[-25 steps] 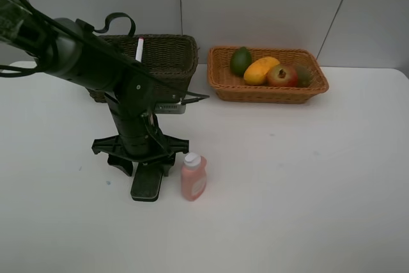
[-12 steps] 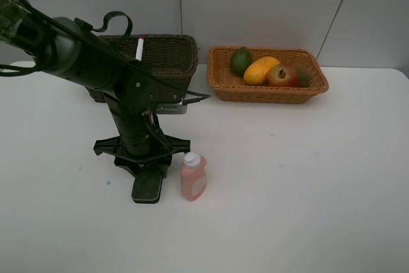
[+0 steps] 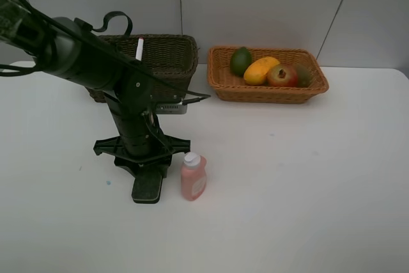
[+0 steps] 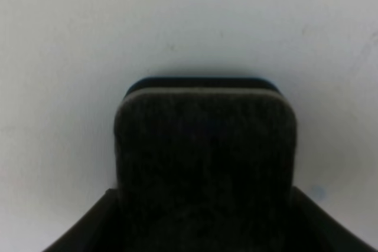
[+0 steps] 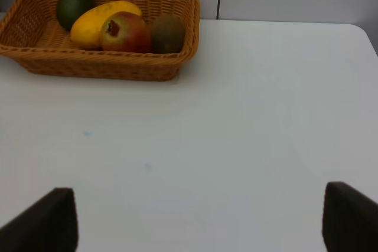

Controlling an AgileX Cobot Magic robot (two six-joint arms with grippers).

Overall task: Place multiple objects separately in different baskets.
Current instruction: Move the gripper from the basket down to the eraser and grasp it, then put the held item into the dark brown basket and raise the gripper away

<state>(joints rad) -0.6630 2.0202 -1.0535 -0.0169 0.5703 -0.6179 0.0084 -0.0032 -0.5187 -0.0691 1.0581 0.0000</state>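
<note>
The dark eraser pad lies flat on the white table, and my left gripper stands straight down over its far end. In the left wrist view the pad fills the space between the jaws, which press on both its sides. A small pink bottle stands just right of the pad. The orange-tan basket holds the lime, mango, pomegranate and kiwi. A white marker leans in the dark basket. My right gripper is open and holds nothing.
The left arm's bulk partly hides the dark basket's left half. In the right wrist view the orange-tan basket sits far off across bare white table. A grey wall stands behind both baskets.
The left gripper's jaws have drawn in onto the eraser pad's sides. The pad, the pink bottle and the baskets have not moved.
</note>
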